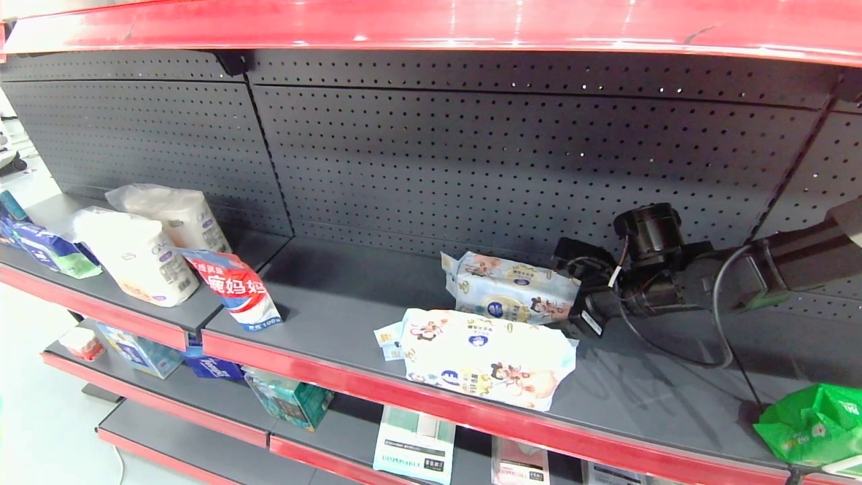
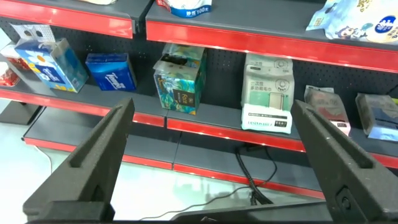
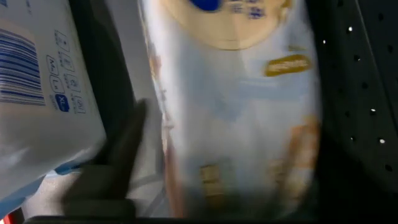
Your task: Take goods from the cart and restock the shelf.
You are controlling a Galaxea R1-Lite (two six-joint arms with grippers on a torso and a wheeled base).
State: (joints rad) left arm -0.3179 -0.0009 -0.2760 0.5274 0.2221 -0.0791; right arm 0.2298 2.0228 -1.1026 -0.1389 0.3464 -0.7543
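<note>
**Q:** How far along is the restocking?

**Me:** Partway, by my judgement. The top shelf (image 1: pixel 337 286) already carries goods. At its left end there are blue packs (image 1: pixel 47 249), two white roll packs (image 1: pixel 138 256) and a red pouch (image 1: pixel 236 286) standing upright. In the middle a front wipes pack (image 1: pixel 485 357) lies flat near the red edge. A green pack (image 1: pixel 811 424) sits at the far right. There is bare shelf between the pouch and the wipes, and more between the wipes and the green pack, so I reckon there is more to bring.

**Q:** And the item in hand?

**Me:** That is the rear wipes pack (image 1: pixel 512 286), just behind the front one and close to the pegboard back. My right gripper (image 1: pixel 580 311) is at its right end, with the jaws opening around the pack. It looks to be resting on the shelf, so I judge drawing the gripper back is what remains.

**Q:** Your other arm?

**Me:** My left gripper (image 2: pixel 211 112) hangs low with its jaws wide and nothing between them, facing the lower tier.

**Q:** What does that tier hold?

**Me:** Blue tissue boxes (image 2: pixel 112 70), a teal box (image 2: pixel 180 78) and a white-and-green pack (image 2: pixel 267 93), all standing upright in a row with gaps between them.
</note>
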